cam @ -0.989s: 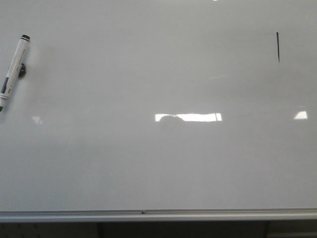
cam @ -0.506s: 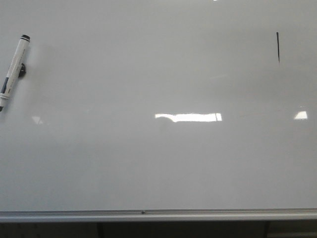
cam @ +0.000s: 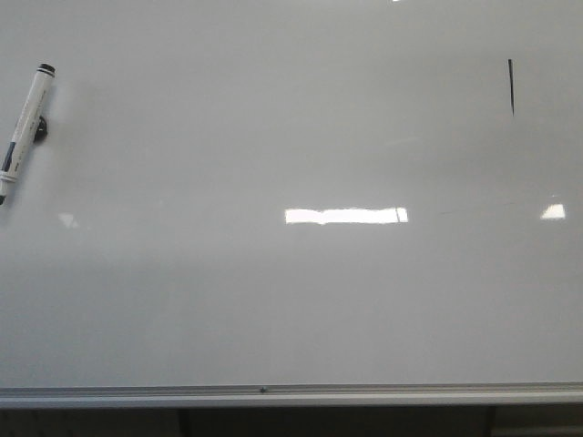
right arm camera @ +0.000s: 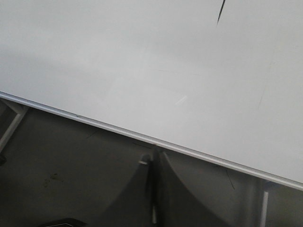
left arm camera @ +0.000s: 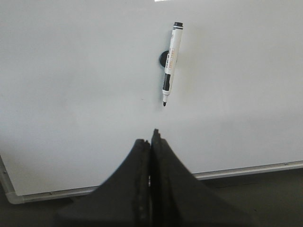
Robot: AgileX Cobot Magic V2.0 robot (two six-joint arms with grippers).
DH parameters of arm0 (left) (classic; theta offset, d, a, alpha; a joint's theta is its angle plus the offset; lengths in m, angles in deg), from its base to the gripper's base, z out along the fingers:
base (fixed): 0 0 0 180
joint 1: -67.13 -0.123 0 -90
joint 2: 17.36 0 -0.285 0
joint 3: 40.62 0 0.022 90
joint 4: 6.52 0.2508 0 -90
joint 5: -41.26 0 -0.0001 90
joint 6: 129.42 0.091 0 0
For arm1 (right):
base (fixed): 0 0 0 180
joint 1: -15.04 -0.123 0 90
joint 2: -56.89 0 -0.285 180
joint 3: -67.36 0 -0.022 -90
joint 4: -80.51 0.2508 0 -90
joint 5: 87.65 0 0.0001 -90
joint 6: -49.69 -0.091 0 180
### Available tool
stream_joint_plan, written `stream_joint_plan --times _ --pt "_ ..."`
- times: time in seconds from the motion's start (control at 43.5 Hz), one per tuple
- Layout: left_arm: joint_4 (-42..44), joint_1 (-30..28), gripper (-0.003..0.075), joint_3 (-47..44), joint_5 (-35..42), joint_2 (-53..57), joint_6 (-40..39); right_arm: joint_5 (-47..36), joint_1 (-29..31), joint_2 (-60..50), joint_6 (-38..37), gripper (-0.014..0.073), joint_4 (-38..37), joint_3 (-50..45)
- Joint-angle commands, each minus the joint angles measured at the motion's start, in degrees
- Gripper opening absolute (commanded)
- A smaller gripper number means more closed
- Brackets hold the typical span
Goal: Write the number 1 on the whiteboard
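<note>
The whiteboard (cam: 291,300) fills the front view, glossy white-grey. A thin black vertical stroke, the number 1 (cam: 511,86), stands at its upper right; the same number 1 (right arm camera: 221,11) shows in the right wrist view. A white marker (cam: 22,129) with a black cap end lies on the board at the far left beside a small black magnet (cam: 40,128). In the left wrist view the marker (left arm camera: 171,64) lies ahead of my left gripper (left arm camera: 151,137), which is shut and empty. My right gripper (right arm camera: 152,155) is shut and empty, below the board's rail.
A silver metal rail (cam: 291,393) runs along the board's lower edge, with dark floor beneath it. Bright light reflections (cam: 346,216) lie on the board's middle and right. The rail (right arm camera: 142,136) crosses the right wrist view diagonally.
The dim shadow at the left end of the central reflection has gone. The marker and the stroke have not moved.
</note>
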Motion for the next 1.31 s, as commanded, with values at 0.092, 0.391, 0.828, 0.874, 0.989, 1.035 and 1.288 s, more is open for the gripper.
stream_joint_plan --times 0.092,0.391,0.828,0.874,0.989,1.035,1.288 --pt "-0.2 0.0 -0.002 1.4 4.6 1.5 -0.6 -3.8 0.2 0.0 0.4 -0.0068 0.2 1.4" --pt "-0.2 0.0 -0.002 -10.7 20.0 10.6 -0.6 -3.7 0.2 0.0 0.4 -0.0068 0.2 1.4" --pt "-3.1 -2.9 -0.002 -37.7 39.8 26.5 -0.6 -3.7 0.2 0.0 0.4 -0.0068 0.2 1.4" --pt "-4.5 -3.9 -0.002 -39.8 41.1 27.7 -0.6 -3.7 0.2 0.0 0.4 -0.0068 0.2 1.4" --pt "-4.7 -4.7 -0.002 -43.7 44.2 30.6 -0.6 -3.7 0.2 0.0 0.4 -0.0068 0.2 1.4" --pt "-4.7 -4.7 -0.002 -45.5 46.2 31.8 -0.6 -3.7 0.2 0.0 0.4 -0.0068 0.2 1.4" --pt "-4.7 -4.7 -0.002 -48.7 52.5 31.7 -0.6 -3.7 0.2 0.0 0.4 -0.0068 0.2 1.4"
